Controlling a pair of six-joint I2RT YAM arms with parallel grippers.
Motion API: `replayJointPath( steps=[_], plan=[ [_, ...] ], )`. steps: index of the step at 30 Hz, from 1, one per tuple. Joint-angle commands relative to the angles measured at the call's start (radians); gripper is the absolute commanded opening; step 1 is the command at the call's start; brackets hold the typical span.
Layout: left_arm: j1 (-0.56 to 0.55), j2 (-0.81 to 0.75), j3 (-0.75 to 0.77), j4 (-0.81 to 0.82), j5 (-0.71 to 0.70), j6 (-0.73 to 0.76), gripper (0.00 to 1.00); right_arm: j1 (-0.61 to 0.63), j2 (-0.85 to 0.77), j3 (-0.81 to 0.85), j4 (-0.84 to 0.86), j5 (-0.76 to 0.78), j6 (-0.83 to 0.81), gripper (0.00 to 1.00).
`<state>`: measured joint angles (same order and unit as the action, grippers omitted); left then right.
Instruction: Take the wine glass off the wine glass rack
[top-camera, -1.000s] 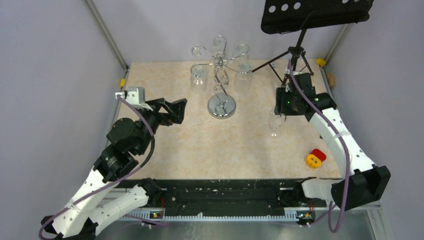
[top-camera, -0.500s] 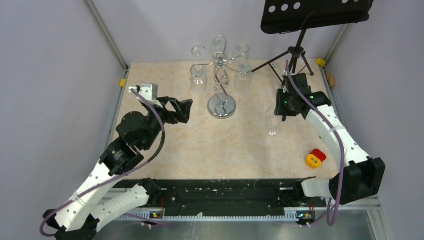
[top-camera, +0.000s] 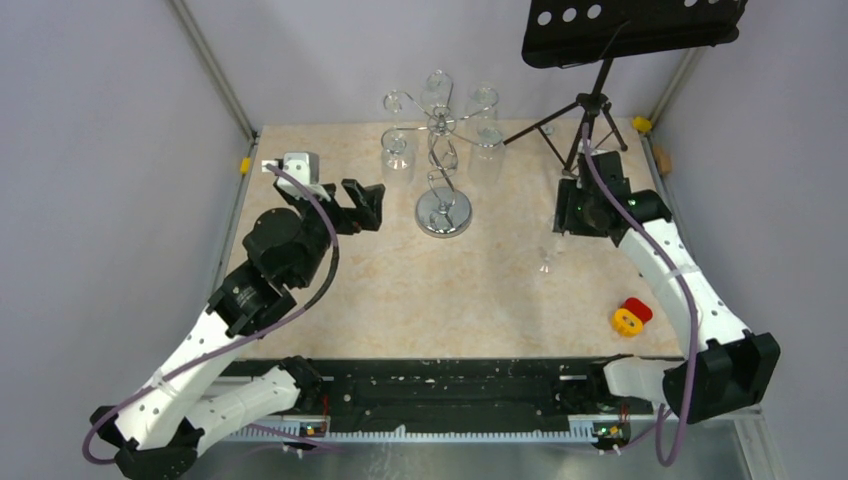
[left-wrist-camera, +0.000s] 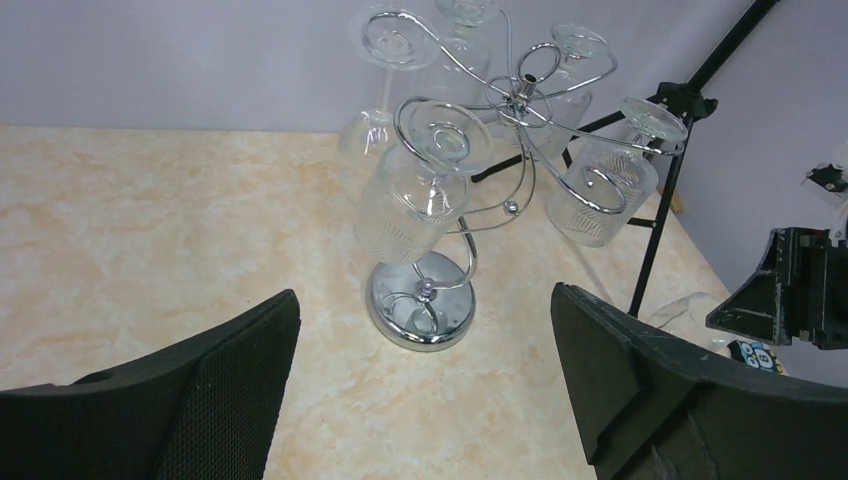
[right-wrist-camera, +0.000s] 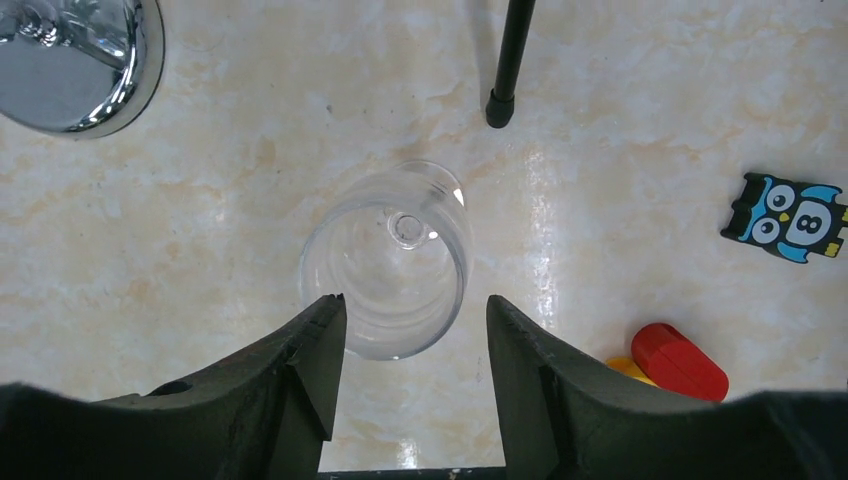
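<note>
Trouble could start on either side. One glass (right-wrist-camera: 385, 265) stands upright on the desk (right-wrist-camera: 200, 230), off the rack (left-wrist-camera: 520, 95) and well to its right. The right tool (right-wrist-camera: 415, 300) hangs just above its rim, jaws parted and, as far as we can see, gripping nothing. A sideways pull from there could clip the rim and topple the glass toward the stand leg (right-wrist-camera: 510, 50). The left tool (left-wrist-camera: 422, 295), wide and empty, faces the rack. Driven in crooked, it could knock the hung glasses (left-wrist-camera: 410, 205) or shove the whole rack.
</note>
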<state>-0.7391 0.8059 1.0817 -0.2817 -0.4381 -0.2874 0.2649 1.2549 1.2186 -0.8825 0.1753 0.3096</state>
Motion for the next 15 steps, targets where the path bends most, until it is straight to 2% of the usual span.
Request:
replayJointPath(
  steps=[1, 5, 8, 11, 15],
  plan=[
    [0.015, 0.028, 0.062, 0.070, -0.004, -0.043, 0.99, -0.010, -0.081, 0.021, 0.032, 0.023, 0.025, 0.56],
    [0.079, 0.090, 0.119, 0.034, 0.053, -0.115, 0.99, -0.010, -0.116, 0.048, 0.037, -0.003, 0.036, 0.58],
    [0.244, 0.137, 0.142, 0.004, 0.254, -0.256, 0.99, -0.010, -0.158, 0.067, 0.064, -0.054, 0.059, 0.58],
    [0.417, 0.162, 0.098, 0.071, 0.495, -0.443, 0.97, -0.010, -0.216, 0.048, 0.138, -0.153, 0.107, 0.58],
    [0.485, 0.188, 0.065, 0.159, 0.601, -0.552, 0.92, -0.009, -0.268, -0.021, 0.250, -0.324, 0.222, 0.53]
  ],
)
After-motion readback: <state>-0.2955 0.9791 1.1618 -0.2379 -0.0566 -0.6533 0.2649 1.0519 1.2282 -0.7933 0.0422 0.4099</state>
